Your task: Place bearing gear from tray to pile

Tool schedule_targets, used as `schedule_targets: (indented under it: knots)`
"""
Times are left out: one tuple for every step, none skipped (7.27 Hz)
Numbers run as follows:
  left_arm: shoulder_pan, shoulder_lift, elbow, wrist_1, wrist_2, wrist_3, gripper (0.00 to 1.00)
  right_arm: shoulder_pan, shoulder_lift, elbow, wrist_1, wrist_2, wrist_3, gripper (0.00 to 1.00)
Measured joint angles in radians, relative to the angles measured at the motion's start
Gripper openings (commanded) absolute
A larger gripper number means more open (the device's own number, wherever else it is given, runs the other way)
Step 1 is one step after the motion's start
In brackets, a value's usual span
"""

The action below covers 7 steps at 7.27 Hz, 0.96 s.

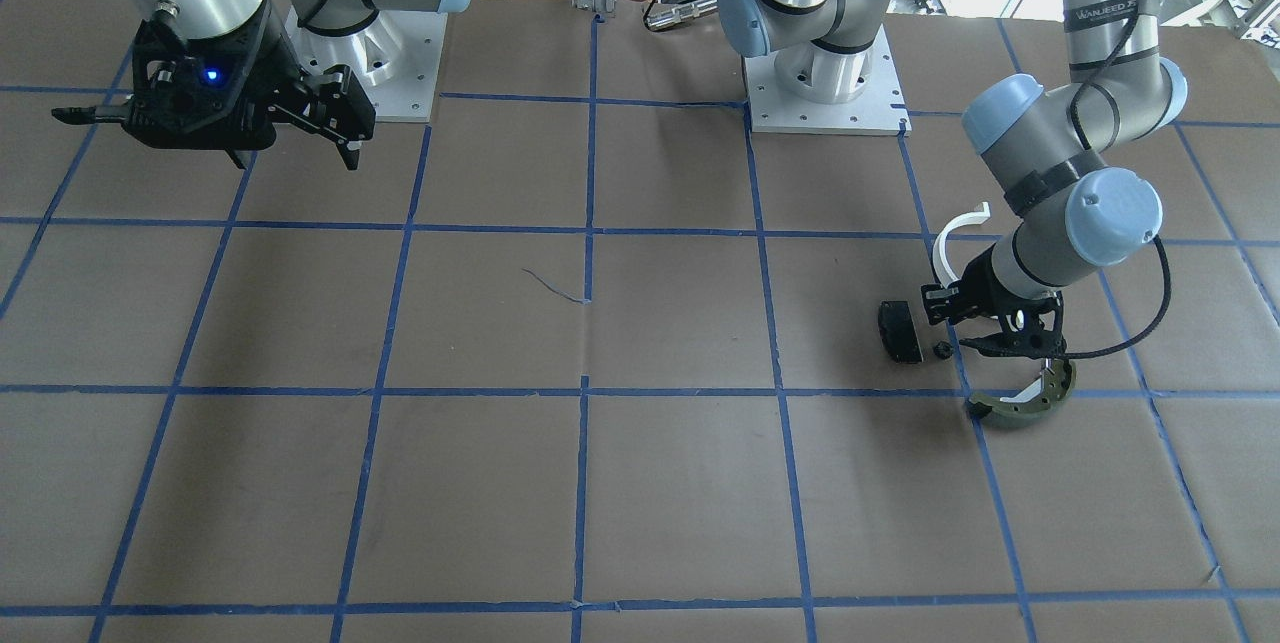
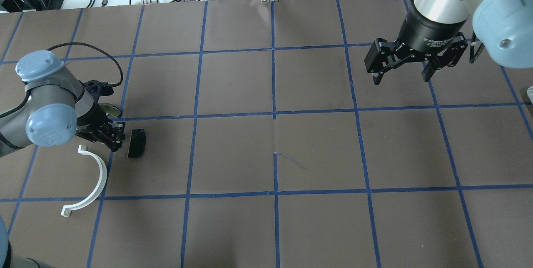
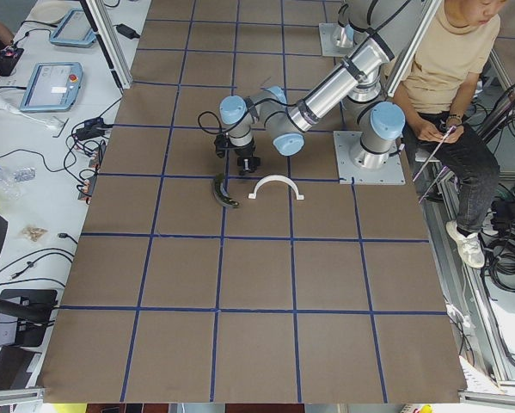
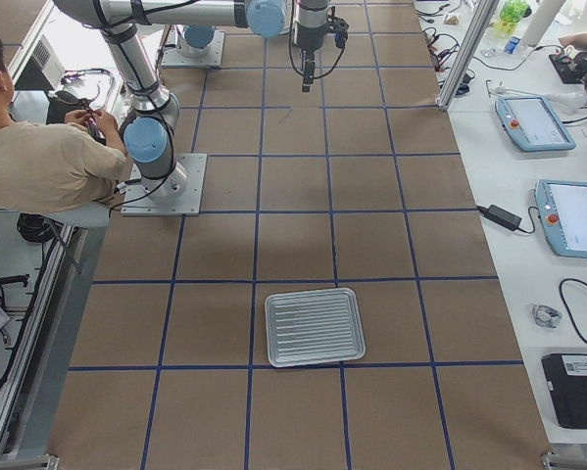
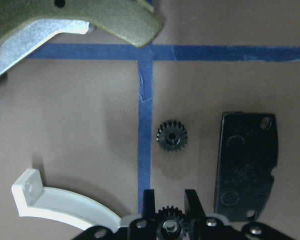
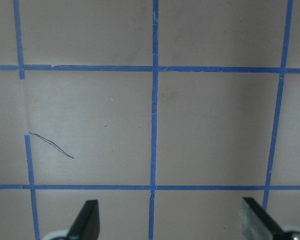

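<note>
My left gripper (image 5: 170, 196) is shut on a small black bearing gear (image 5: 169, 222) and is low over the pile. A second small black gear (image 5: 172, 137) lies on the table just ahead of it; it also shows in the front-facing view (image 1: 941, 350). Around it lie the white half-ring (image 5: 64, 207), the flat black pad (image 5: 247, 167) and the olive-green brake shoe (image 5: 89, 20). My right gripper (image 2: 402, 79) is open and empty, high over the far side of the table. The metal tray (image 4: 313, 326) looks empty.
The table is brown paper with a blue tape grid (image 2: 274, 116). The arm bases (image 1: 825, 73) stand at the table's edge. A seated person (image 3: 450, 95) is beside the robot. Cables and tablets (image 4: 533, 122) lie on side benches.
</note>
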Motion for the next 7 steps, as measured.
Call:
schedule_targets:
  knots:
    - [0.0,0.0,0.0,-0.003,0.0,0.001,1.0,0.0,0.0,0.0,0.0,0.0,0.0,1.0]
    - [-0.001,0.002,0.001,-0.008,0.0,0.001,1.0,0.0,0.0,-0.001,0.0,0.0,0.0,1.0]
    - [-0.005,0.008,0.004,-0.014,0.001,0.001,1.0,0.0,0.0,0.0,0.001,0.0,0.0,1.0]
    - [-0.014,0.022,0.009,-0.023,0.002,-0.002,1.0,0.0,0.0,0.0,0.001,-0.001,0.0,1.0]
    - [-0.032,0.047,0.025,-0.052,0.003,-0.014,1.0,0.0,0.0,0.001,0.0,-0.002,0.0,1.0]
    - [-0.063,0.079,0.065,-0.121,-0.007,-0.038,1.0,0.0,0.0,0.001,0.0,-0.003,0.0,1.0]
    - [-0.113,0.121,0.156,-0.266,-0.029,-0.082,1.0,0.0,0.0,0.001,0.001,-0.003,-0.001,1.0]
